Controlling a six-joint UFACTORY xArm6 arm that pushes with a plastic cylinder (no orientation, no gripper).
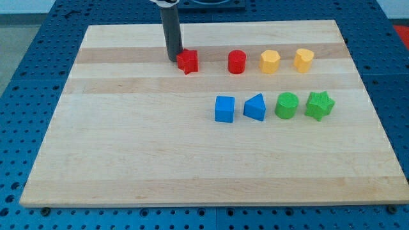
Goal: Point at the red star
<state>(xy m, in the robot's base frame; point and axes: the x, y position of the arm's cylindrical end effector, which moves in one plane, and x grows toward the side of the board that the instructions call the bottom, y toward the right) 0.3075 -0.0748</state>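
A pale wooden table (160, 147) fills most of the view, its top made of long planks running from the view's left to the view's right, with slightly darker grain bands near the view's top. It rests on a blue perforated base (25, 96) with a regular grid of small holes, visible along all four sides; beyond the view's top edge the room is cut off and little can be made out. The dark rod comes down from the view's top, and my tip (174, 60) sits on the wood just to the view's left of the red star (188, 61), so close that it appears to touch it, though contact cannot be confirmed. This arm carries no fingers, only the rod, so there is nothing to hold apart or together. The red star stands in the upper row, which continues toward the view's right with a red cylinder (237, 62), a yellow block (270, 61) and a second yellow block (303, 60), each set apart from its neighbour. A lower row, well apart from my tip, holds a blue cube (224, 108), a blue wedge-like block (255, 107), a green cylinder (287, 105) and a green star (319, 105).
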